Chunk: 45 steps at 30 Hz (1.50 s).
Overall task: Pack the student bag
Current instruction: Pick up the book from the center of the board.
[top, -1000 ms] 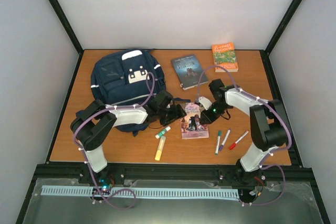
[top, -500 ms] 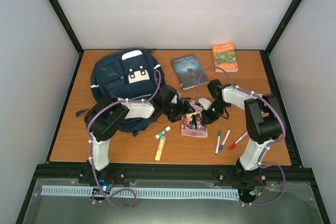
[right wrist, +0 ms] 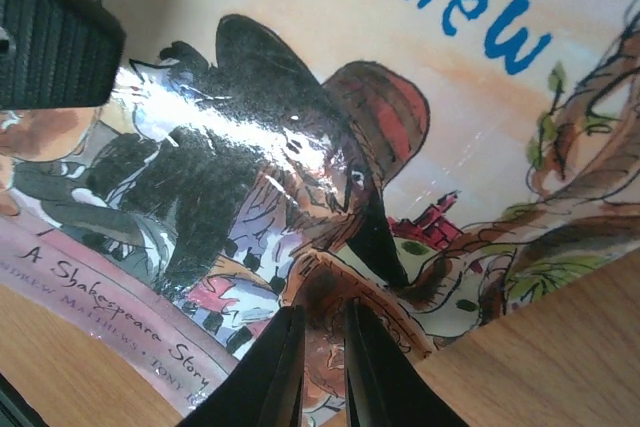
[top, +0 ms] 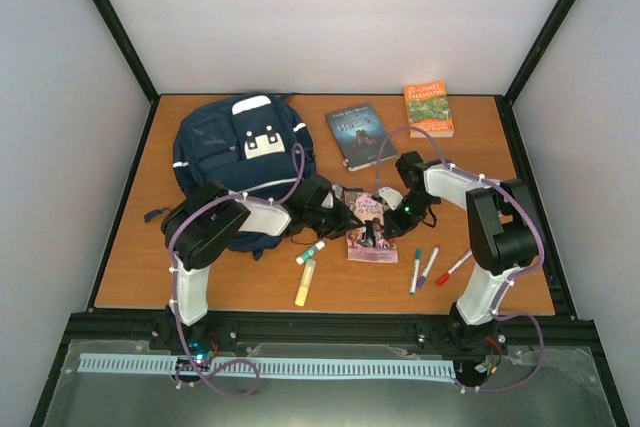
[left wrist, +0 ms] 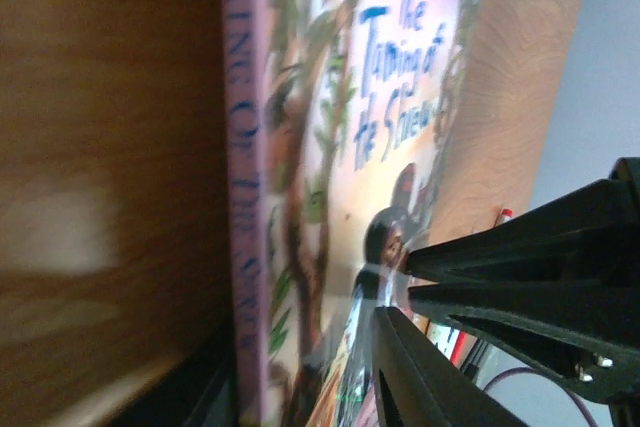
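Observation:
The student bag (top: 235, 157), navy with white patches, lies at the back left of the table. To its right lies a thin pink picture book (top: 372, 237), whose cover fills the right wrist view (right wrist: 400, 97). My left gripper (top: 335, 210) is at the book's left, spine edge (left wrist: 240, 207). Its jaws are closing on that edge (left wrist: 300, 387), one finger (left wrist: 420, 377) over the cover and the other beneath. My right gripper (top: 385, 225) is shut, with nothing between its fingers. Its tips (right wrist: 320, 347) press down on the cover near the book's right edge.
A dark book (top: 360, 134) and an orange book (top: 428, 108) lie at the back right. A green-capped glue stick (top: 311, 252) and a yellow highlighter (top: 304, 282) lie in front of the bag. Three markers (top: 430, 267) lie right of the pink book.
My left arm has slid right to the pink book's spine edge, and its jaws have gone from wide open to closing on it. The right gripper has stayed on the cover.

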Available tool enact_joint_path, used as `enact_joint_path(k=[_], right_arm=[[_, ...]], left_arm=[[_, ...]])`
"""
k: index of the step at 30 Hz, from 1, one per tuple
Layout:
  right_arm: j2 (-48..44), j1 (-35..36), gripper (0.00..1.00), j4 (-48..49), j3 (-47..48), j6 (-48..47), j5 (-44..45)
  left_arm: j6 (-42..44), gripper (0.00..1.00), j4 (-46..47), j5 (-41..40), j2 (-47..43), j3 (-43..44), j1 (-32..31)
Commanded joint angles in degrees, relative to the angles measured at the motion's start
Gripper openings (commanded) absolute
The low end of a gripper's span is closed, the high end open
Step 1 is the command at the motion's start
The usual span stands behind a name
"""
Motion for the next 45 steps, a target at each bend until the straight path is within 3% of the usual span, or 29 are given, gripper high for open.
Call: enact_joint_path(k=[1,6,9,15,20,25,30,41,45], right_arm=[[0.6,-0.1,0.14,3.0,-2.9,0.3,4.7],[-3.1,-1.2,0.20,2.2,-2.7,-0.1,2.3],[-6.5,-3.3,0.27,0.6,-1.1,-1.0,-0.8],[-15.0,-10.3,0.56,-0.5,2.2,-2.4,-8.5],[-20.9,-11.3,0.71,0.8,3.1,-3.1,-20.2],[-21.6,-11.3,0.78,2.1,4.2,-2.0,-35.4],[-19.2,-11.2,0.82,4.7,6.7,1.4,-45.0],[-11.8,-8.3,0.90,4.6,13.9,5.2,-57.9],[-9.4,-7.2,0.90,-1.4,17.1,0.4,-64.0]], left_arm=[[0.7,0.26,-1.1,-2.5,-4.8,-2.2,-0.5],[3.6,0.02,-2.6,-4.2,-8.5,-2.6,-0.5],[6.6,0.01,-5.2,-5.0,-11.9,-2.2,-0.5],[16.3,0.01,-16.7,-9.8,-23.2,0.7,-0.3],[19.1,0.01,-20.8,-8.6,-31.8,1.9,2.6],[19.8,0.01,-19.0,-4.3,-39.8,0.3,8.5],[19.3,0.01,-16.9,1.9,-43.8,0.2,12.6],[14.7,0.01,-6.6,11.0,-44.3,0.0,13.4],[14.3,0.01,-4.3,12.4,-43.8,-0.2,13.4]])
